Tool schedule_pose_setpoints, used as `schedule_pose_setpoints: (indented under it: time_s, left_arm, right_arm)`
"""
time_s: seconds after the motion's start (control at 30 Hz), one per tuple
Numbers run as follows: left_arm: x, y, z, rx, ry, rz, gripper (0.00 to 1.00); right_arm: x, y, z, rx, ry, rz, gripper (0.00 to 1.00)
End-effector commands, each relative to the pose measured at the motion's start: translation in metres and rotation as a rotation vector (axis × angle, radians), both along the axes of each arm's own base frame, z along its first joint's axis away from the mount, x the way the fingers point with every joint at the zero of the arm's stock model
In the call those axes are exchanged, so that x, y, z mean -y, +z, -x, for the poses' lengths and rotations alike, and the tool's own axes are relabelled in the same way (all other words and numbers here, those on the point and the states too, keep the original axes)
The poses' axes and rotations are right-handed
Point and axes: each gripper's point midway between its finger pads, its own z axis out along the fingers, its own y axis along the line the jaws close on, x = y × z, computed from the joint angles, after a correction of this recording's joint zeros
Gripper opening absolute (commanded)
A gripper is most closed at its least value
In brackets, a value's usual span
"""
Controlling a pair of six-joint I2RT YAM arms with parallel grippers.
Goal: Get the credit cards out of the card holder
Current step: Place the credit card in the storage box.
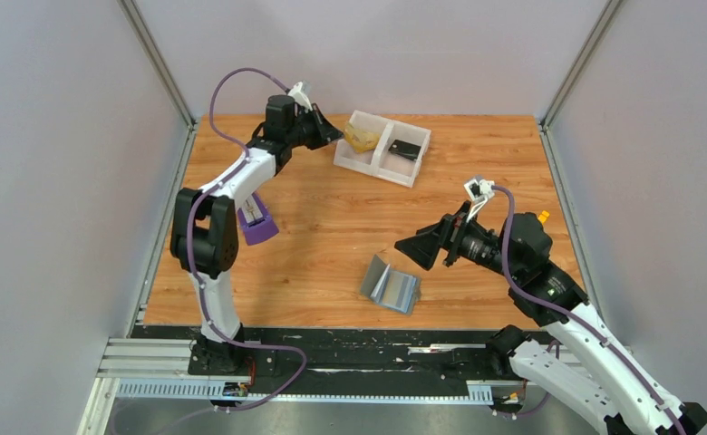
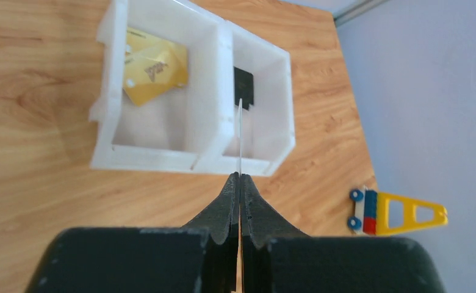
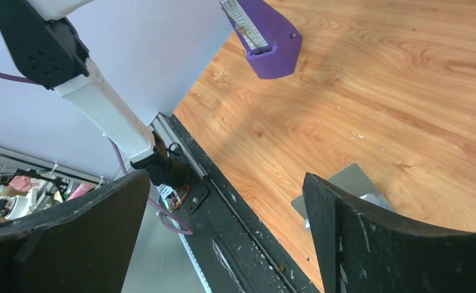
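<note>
Left hand (image 2: 240,181) is clamped fully shut on one credit card (image 2: 240,131). It's pinched by its near end, standing on edge and sticking out over the white tray (image 2: 162,160) at the far middle of the bench (image 1: 332,227). In the wrist view the card lines up with the divider between the two compartments, so I can't tell which side it would drop into. The other credit cards (image 2: 153,67), gold, lie overlapped in the tray's left compartment. A black piece (image 2: 243,86) sits in the right one.

Right hand (image 1: 420,246) is spread wide with nothing in it, held high above the bench, off the card holder's far-right side. The holder lies open at the near middle of the bench, one panel tilted up. I can't see whether any cards are left inside.

Handling, my read:
- **Cards:** light, stiff, thin and slick. The edge pinch works, but a knock on the tray wall could pivot the card or slip it in the pads. I'd shift left over the gold pile before letting go.
- **Holder:** light and floppy at the fold, so it'll likely skid. I'd pin one panel and pull any remaining card by its exposed edge.
</note>
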Motion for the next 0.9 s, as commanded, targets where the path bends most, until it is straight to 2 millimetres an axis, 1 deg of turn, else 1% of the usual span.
schedule_pose_setpoints:
  time_s: [0.0, 0.03, 0.07, 0.1, 0.13, 0.17, 0.2, 0.23, 0.27, 0.33, 0.37, 0.5, 0.63, 0.87]
  left_arm:
    - [-0.003, 0.006, -0.054, 0.059, 0.101, 0.032, 0.0]
    - [-0.002, 0.011, -0.062, 0.071, 0.114, 0.048, 0.0]
    - [0.0, -0.006, -0.07, 0.041, 0.124, 0.05, 0.0]
    - [0.0, -0.002, -0.079, 0.061, 0.138, 0.061, 0.0]
    - [0.002, -0.018, -0.085, 0.036, 0.147, 0.067, 0.0]
    - [0.003, -0.013, -0.092, 0.061, 0.154, 0.082, 0.0]
    - [0.005, -0.027, -0.097, 0.038, 0.162, 0.088, 0.0]
    - [0.006, -0.023, -0.102, 0.06, 0.165, 0.104, 0.0]
    - [0.008, -0.034, -0.106, 0.044, 0.169, 0.114, 0.0]
    - [0.01, -0.042, -0.115, 0.05, 0.178, 0.132, 0.0]
    - [0.011, -0.049, -0.121, 0.045, 0.183, 0.133, 0.0]
    - [0.018, -0.064, -0.131, 0.044, 0.169, 0.151, 0.0]
    - [0.019, -0.078, -0.136, 0.036, 0.169, 0.147, 0.0]
    - [0.025, -0.088, -0.14, 0.045, 0.148, 0.159, 0.03]
  right_arm:
    - [0.002, 0.024, -0.013, 0.056, -0.051, 0.008, 1.0]
    - [0.002, 0.024, -0.015, 0.056, -0.057, 0.016, 1.0]
    - [0.002, 0.023, -0.018, 0.055, -0.063, 0.025, 1.0]
    - [0.002, 0.022, -0.02, 0.052, -0.068, 0.035, 1.0]
    - [0.001, 0.021, -0.023, 0.049, -0.072, 0.044, 1.0]
    - [0.0, 0.02, -0.025, 0.045, -0.072, 0.052, 1.0]
    - [-0.001, 0.019, -0.027, 0.042, -0.072, 0.061, 1.0]
    - [-0.003, 0.018, -0.029, 0.037, -0.07, 0.07, 1.0]
    - [-0.004, 0.017, -0.032, 0.033, -0.07, 0.081, 1.0]
    - [-0.007, 0.014, -0.037, 0.019, -0.069, 0.101, 1.0]
    - [-0.008, 0.013, -0.038, 0.015, -0.068, 0.108, 1.0]
    - [-0.012, 0.009, -0.044, -0.002, -0.066, 0.123, 1.0]
    - [-0.013, 0.004, -0.049, -0.006, -0.071, 0.143, 1.0]
    - [-0.014, 0.002, -0.055, 0.007, -0.084, 0.165, 1.0]
